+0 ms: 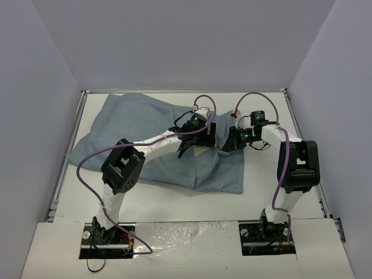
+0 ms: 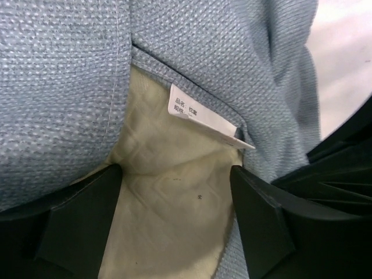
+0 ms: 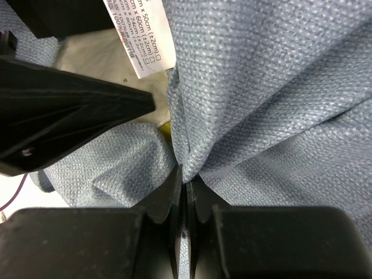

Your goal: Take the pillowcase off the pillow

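Pillowcase [image 1: 133, 131] of dusty blue-grey cloth with a coarse, dotted weave lies rumpled across the middle of the white table [image 1: 174, 203]. At its mouth a patch of the pillow [image 2: 168, 192] shows: cream, quilted and faintly dimpled, with a white printed label [image 2: 203, 119] lying at the hem. The left tool [image 2: 174, 226] is released and wide, its black fingers on either side of that cream patch. The right tool [image 3: 185, 200] is clenched on a gathered fold of the pillowcase.

A white table [image 1: 256, 200] stands enclosed by plain grey walls [image 1: 174, 40] on three sides.
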Robot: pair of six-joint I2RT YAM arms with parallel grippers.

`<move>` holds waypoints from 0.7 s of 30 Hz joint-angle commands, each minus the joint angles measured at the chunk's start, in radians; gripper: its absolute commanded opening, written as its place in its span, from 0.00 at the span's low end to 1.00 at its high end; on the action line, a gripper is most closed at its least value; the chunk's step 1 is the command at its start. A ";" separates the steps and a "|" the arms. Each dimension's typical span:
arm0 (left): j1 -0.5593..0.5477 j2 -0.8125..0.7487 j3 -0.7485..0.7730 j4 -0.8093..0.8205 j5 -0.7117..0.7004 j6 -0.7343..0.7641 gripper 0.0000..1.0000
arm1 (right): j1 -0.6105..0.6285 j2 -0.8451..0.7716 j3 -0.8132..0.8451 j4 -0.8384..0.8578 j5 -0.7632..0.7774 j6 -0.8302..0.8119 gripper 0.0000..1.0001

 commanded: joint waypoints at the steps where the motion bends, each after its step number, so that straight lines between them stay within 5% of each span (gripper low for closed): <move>1: -0.021 0.050 0.047 -0.108 -0.106 0.052 0.73 | -0.009 -0.023 0.003 -0.046 -0.047 -0.013 0.00; 4: -0.034 0.086 0.090 -0.162 -0.202 0.075 0.61 | -0.009 -0.024 0.004 -0.048 -0.056 -0.010 0.00; 8: -0.035 0.118 0.097 -0.165 -0.251 0.089 0.35 | -0.014 -0.035 0.000 -0.046 -0.061 -0.011 0.00; 11: -0.035 0.121 0.091 -0.150 -0.220 0.096 0.04 | -0.023 -0.036 0.000 -0.046 -0.053 -0.008 0.00; 15: -0.029 -0.003 -0.010 -0.055 -0.158 0.101 0.02 | -0.031 -0.032 0.003 -0.037 0.008 0.010 0.00; 21: -0.034 -0.385 -0.245 0.088 -0.004 0.222 0.02 | -0.040 -0.018 0.033 0.085 0.120 0.122 0.00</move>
